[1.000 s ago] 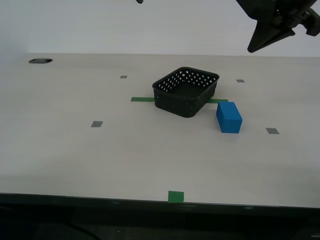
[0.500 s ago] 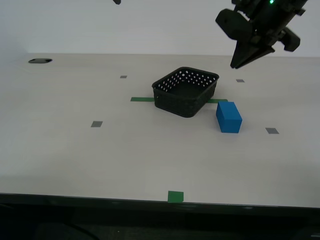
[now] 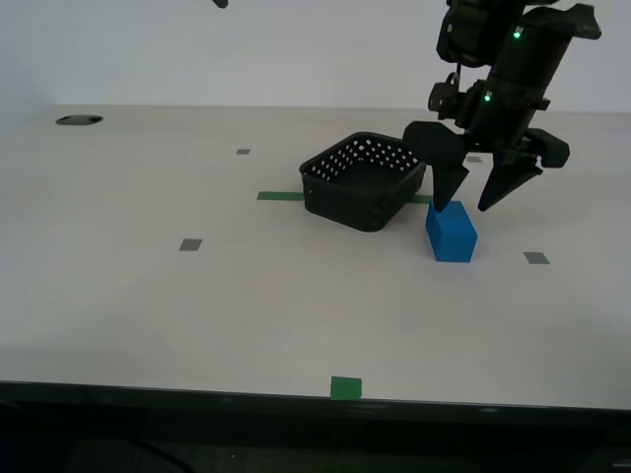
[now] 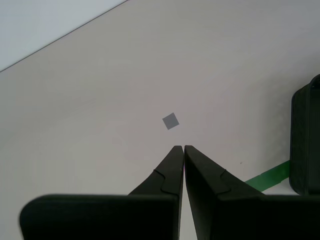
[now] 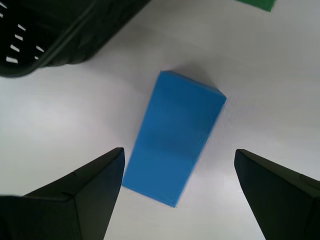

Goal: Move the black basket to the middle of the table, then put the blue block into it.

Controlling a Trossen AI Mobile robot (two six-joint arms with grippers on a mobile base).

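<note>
The black basket [image 3: 365, 182] stands on the table [image 3: 148, 296] near its middle, over a green tape strip. The blue block [image 3: 452, 233] lies on the table just to the exterior view's right of the basket, apart from it. My first gripper [image 3: 470, 205] is open and hangs right above the block, its fingers straddling it without touching. In the first wrist view the block [image 5: 172, 135] lies between the spread fingers of my first gripper [image 5: 178, 152], with the basket's corner [image 5: 60, 35] beside it. My second gripper [image 4: 183, 147] is shut and empty, high above bare table, with the basket's edge [image 4: 306, 140] at the side.
A green tape strip [image 3: 281, 195] runs under the basket. A green tape square [image 3: 346, 387] sits at the dark front edge. Small grey marks [image 3: 191, 243] dot the table. A dark hole [image 3: 80, 120] lies at the back left. A dark tip of an arm [image 3: 219, 3] shows at the top edge.
My first gripper has come down from the upper right and opened, and now hangs right over the blue block. The basket and the block have not moved.
</note>
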